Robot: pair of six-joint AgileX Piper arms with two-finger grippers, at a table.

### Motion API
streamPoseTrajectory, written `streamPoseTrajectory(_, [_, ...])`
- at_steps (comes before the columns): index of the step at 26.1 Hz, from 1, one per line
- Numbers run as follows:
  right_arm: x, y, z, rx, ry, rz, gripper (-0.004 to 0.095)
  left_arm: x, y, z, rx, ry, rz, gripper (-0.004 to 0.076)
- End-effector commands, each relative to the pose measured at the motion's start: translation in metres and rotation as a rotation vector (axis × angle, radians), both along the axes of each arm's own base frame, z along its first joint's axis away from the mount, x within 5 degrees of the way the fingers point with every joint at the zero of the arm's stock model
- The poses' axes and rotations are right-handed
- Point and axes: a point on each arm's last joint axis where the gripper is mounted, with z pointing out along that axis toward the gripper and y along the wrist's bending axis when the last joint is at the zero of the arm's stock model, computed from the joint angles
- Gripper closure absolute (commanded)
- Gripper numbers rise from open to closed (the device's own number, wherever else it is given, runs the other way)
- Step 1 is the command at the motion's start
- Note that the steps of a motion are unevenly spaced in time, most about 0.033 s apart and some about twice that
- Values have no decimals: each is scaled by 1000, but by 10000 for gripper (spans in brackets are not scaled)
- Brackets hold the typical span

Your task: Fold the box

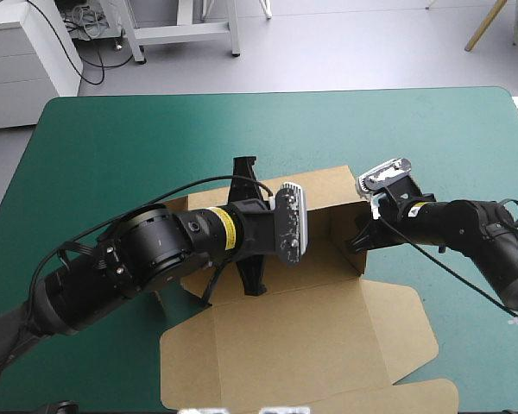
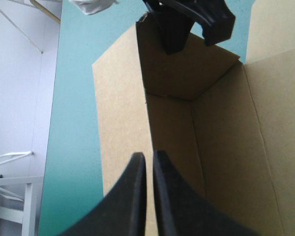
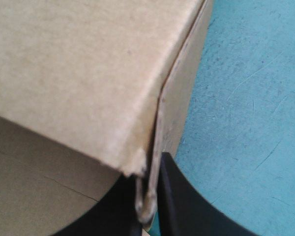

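Box (image 1: 328,185) sits mid-table, toward the near edge. Far wall and right end wall are up, lid (image 1: 311,345) flat toward the near edge.

L gripper (image 2: 148,156) is above the tray, jaws all but closed on nothing, far wall's edge showing below btwn them, not pinched. R gripper (image 3: 150,169) is at the right end corner, jaws nipped on the board edge, thin sheet visible btwn the fingers. From the left wrist it shows over the end wall.

Risks, as I judge them:
- R grip is right at the corner tip w/ little board in the jaws. Any pull could slip it off and the end wall prob. springs flat.
- Only the R arm holds the corner region. If it pulls or twists, the crease could tear or crush.
- Walls look raised, not locked. Letting go early likely lets them flop open.
- L arm is high over the tray and could drag the box if it dips.

Table (image 1: 155,138): teal-green cover, smooth, bare apart from the box, so the box may slide.

Room: grey floor (image 1: 363,52) beyond far edge, white cabinet (image 1: 26,60) far left.
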Motion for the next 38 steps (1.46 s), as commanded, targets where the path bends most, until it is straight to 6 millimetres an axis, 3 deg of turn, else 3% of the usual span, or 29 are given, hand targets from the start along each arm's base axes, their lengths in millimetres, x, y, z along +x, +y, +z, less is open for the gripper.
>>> streamPoseTrajectory(1, [1, -1, 20, 40, -111, -26, 927, 5, 8, 29, -62, 9, 64, 721])
streamPoseTrajectory(3, [1, -1, 20, 38, -114, -26, 927, 15, 15, 32, -56, 46, 141, 720])
streamPoseTrajectory(5, [2, -1, 21, 39, -118, -28, 927, 39, 35, 36, -79, 85, 280, 720])
streamPoseTrajectory(6, [2, -1, 20, 34, -119, -27, 927, 57, 55, 35, -104, 122, 373, 720])
streamPoseTrajectory(10, [2, -1, 21, 36, -120, -29, 927, 88, 100, 32, -198, 259, 553, 720])
streamPoseTrajectory(12, [2, -1, 21, 36, -120, -29, 927, 110, 146, 33, -333, 346, 712, 720])
streamPoseTrajectory(15, [2, -2, 21, 32, -127, -30, 927, 119, 193, 36, -455, 389, 858, 728])
streamPoseTrajectory(17, [2, -3, 21, 24, -126, -42, 927, 117, 212, 38, -489, 383, 928, 734])
streamPoseTrajectory(20, [3, -5, 21, 10, -125, -57, 927, 112, 222, 33, -468, 376, 974, 734])
streamPoseTrajectory(28, [2, -9, 25, 4, -124, -111, 927, 91, 228, 20, -427, 371, 1030, 734])
streamPoseTrajectory(33, [-1, -13, 51, 2, -141, -149, 927, 88, 232, 20, -403, 343, 1050, 734])
streamPoseTrajectory(38, [-3, -16, 64, -32, 1, -211, 927, 89, 233, 21, -406, 325, 1051, 734])
